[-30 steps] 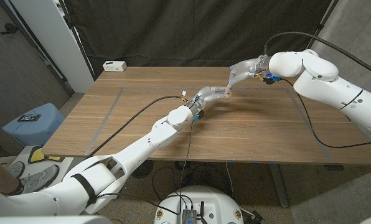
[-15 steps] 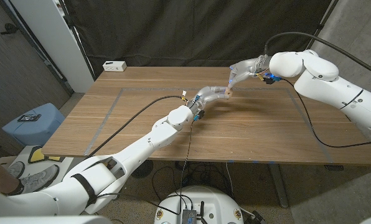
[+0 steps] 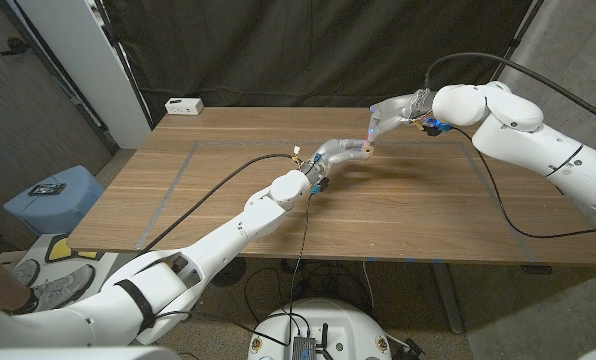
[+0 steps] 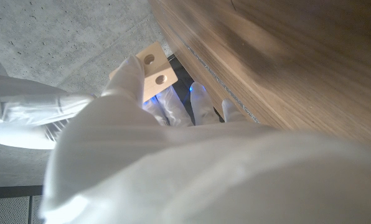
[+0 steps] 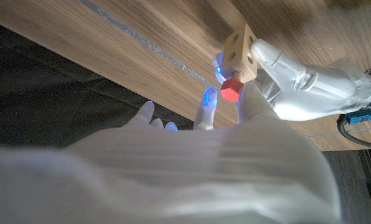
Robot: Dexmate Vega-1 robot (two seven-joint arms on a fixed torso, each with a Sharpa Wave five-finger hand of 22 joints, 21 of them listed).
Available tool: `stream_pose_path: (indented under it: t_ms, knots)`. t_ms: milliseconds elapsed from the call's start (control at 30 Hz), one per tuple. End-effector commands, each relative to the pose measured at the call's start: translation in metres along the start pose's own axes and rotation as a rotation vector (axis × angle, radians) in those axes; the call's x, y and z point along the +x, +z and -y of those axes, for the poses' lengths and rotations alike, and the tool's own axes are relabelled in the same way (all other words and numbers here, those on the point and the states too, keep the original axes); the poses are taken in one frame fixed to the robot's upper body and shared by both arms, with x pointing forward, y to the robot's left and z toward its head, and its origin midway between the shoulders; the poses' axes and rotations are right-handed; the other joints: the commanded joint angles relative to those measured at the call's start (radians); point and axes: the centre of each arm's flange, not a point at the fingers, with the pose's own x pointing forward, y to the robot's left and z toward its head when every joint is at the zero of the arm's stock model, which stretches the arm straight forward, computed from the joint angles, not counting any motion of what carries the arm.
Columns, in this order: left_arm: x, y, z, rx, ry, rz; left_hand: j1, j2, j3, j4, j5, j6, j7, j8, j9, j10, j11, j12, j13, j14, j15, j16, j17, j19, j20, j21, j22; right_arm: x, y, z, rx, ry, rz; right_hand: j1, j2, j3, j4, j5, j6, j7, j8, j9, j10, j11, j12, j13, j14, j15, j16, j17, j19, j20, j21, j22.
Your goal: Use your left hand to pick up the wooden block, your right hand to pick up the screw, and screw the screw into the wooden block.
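Note:
My left hand point(image 3: 340, 153) holds the small pale wooden block point(image 3: 366, 149) above the far middle of the table point(image 3: 418, 210). In the left wrist view the block point(image 4: 152, 71) shows two round holes and sits at the fingertips point(image 4: 131, 74). My right hand point(image 3: 391, 113) reaches down to the block from behind. In the right wrist view the red-headed screw point(image 5: 231, 89) is at the right hand's open fingers point(image 5: 205, 104), its shaft in a face of the block point(image 5: 238, 52). The left hand point(image 5: 300, 81) grips the block's other side.
A white box point(image 3: 184, 105) lies at the table's back left corner. A black cable point(image 3: 223, 178) trails from the left wrist across the table. Grey tape lines point(image 3: 178, 170) mark the tabletop. A blue bin point(image 3: 51, 201) stands on the floor to the left.

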Motion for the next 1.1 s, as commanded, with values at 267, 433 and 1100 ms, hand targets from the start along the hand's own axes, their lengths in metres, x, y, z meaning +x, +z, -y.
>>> stream_pose_path:
  t_ms: [267, 433, 1100]
  knots:
    - [-0.0007, 0.0003, 0.0018, -0.002, 0.0, 0.0, 0.001, 0.018, 0.018, 0.012, 0.004, 0.007, 0.004, 0.006, 0.004, 0.008, -0.003, 0.007, 0.075, 0.009, -0.07, -0.001, 0.002, 0.003, 0.006, 0.006, 0.005, 0.0003, -0.0005, -0.0041, -0.002, -0.006, -0.016, 0.021, -0.004, 0.012, 0.006, -0.007, 0.056, -0.001, 0.032, 0.003, 0.026, 0.001, 0.012, 0.001, 0.006, -0.007, 0.004, 0.001, 0.008, 0.0, 0.007, 0.003]
    - [-0.0006, 0.0001, 0.002, -0.001, 0.0, 0.001, -0.001, 0.018, 0.018, 0.013, 0.004, 0.009, 0.002, 0.006, 0.004, 0.009, -0.003, 0.007, 0.075, 0.01, -0.07, -0.002, 0.002, 0.003, 0.006, 0.006, 0.005, -0.0009, -0.0004, -0.0043, -0.003, -0.013, -0.02, 0.022, -0.005, 0.013, 0.009, -0.009, 0.07, -0.003, 0.041, 0.006, 0.029, 0.001, 0.012, 0.001, 0.008, -0.007, 0.005, 0.002, 0.011, -0.001, 0.007, 0.003]
    - [-0.003, 0.0031, 0.0035, 0.004, -0.003, 0.01, -0.003, 0.021, 0.021, 0.014, 0.005, 0.006, 0.007, 0.005, 0.004, 0.008, -0.002, 0.007, 0.075, 0.009, -0.066, -0.003, 0.001, 0.005, 0.007, 0.006, 0.005, -0.0064, 0.0026, -0.0049, -0.007, -0.048, -0.028, 0.03, -0.005, 0.017, 0.015, -0.017, 0.128, -0.007, 0.087, 0.027, 0.075, -0.002, 0.022, 0.001, 0.035, -0.014, 0.015, 0.003, 0.039, -0.009, 0.013, 0.003]
